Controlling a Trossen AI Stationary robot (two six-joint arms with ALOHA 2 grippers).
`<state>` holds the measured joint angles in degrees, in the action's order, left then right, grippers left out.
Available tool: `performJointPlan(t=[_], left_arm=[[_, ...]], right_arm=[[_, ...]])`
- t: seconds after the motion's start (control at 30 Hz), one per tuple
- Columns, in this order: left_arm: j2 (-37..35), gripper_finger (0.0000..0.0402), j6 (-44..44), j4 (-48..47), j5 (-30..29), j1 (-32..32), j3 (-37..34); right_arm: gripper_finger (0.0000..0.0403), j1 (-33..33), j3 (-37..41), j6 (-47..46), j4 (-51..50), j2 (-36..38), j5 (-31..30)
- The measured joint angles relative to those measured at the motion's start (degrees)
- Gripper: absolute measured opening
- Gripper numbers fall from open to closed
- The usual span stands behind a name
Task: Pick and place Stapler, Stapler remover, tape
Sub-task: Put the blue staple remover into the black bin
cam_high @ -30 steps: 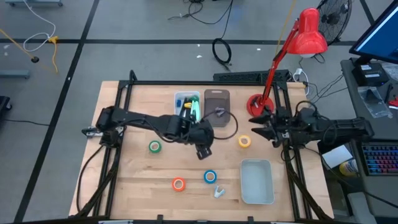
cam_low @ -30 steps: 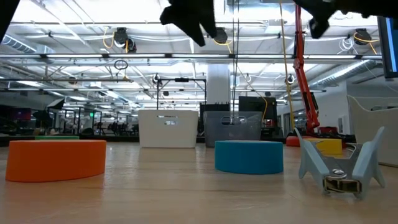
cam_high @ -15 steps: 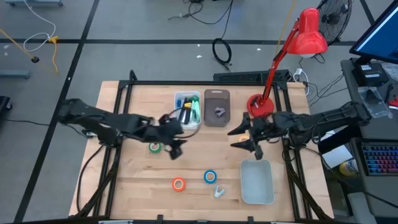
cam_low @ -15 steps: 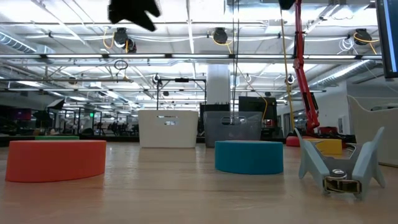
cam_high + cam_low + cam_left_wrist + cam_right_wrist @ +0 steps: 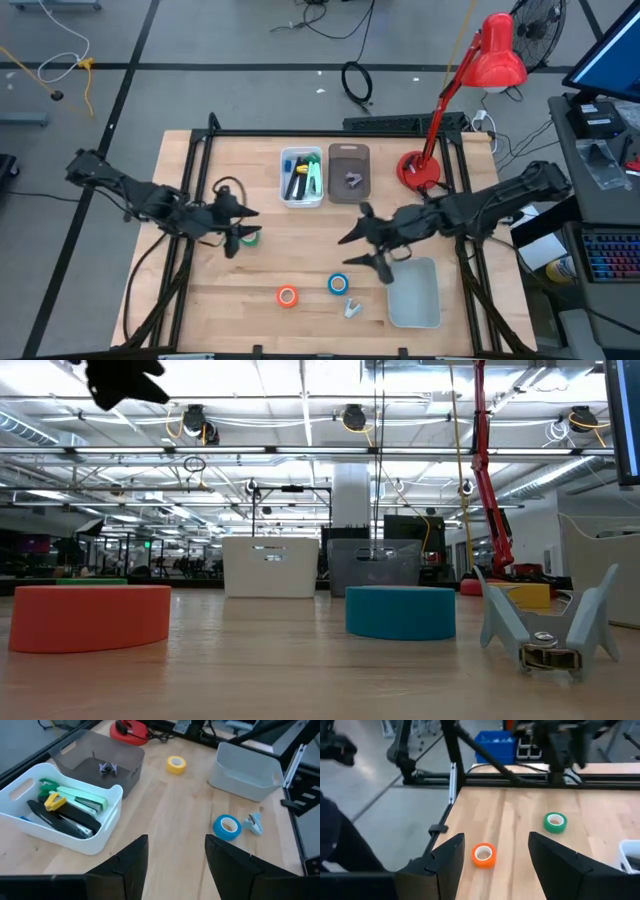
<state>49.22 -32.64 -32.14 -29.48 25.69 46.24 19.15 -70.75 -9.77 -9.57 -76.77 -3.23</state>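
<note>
Tape rolls (image 5: 338,284) beneath empty claws

A large robotics lab: exposed ceiling ducts (image 5: 300,450), cables on the floor (image 5: 355,85), a monitor (image 5: 610,50) beside the framed tabletop (image 5: 200,290).

I counted four rolls of tape: green (image 5: 249,236), orange (image 5: 288,295), blue (image 5: 338,284) and yellow (image 5: 176,764). Three bins stood before me: white (image 5: 285,193), grey (image 5: 348,153) and pale (image 5: 413,296). I saw two staple removers, one loose (image 5: 349,308), one in the grey bin (image 5: 352,181), and one red lamp (image 5: 497,52).
</note>
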Motion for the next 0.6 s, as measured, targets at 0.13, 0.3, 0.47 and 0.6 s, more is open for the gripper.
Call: performJointPlan(t=[0.13,0.3,0.47,0.6], left_arm=[[-5.6,0.0198,-0.9,-0.1,-2.8,3.6,-3.8],[-11.0,0.0198,-0.9,-0.2,-2.8,6.4,-8.6],[-14.9,0.0198,-0.9,-0.2,0.9,6.7,-12.3],[-17.6,0.0198,-0.9,-0.8,1.1,6.6,-14.3]], right_arm=[[0.0212,1.3,-3.8,0.2,0.2,-4.6,0.2],[0.0212,3.0,-7.2,0.1,-2.8,-10.1,0.2],[0.0212,4.6,-11.8,-0.9,-8.9,-15.8,0.4],[0.0217,5.6,-13.7,-3.5,-14.9,-19.8,3.4]])
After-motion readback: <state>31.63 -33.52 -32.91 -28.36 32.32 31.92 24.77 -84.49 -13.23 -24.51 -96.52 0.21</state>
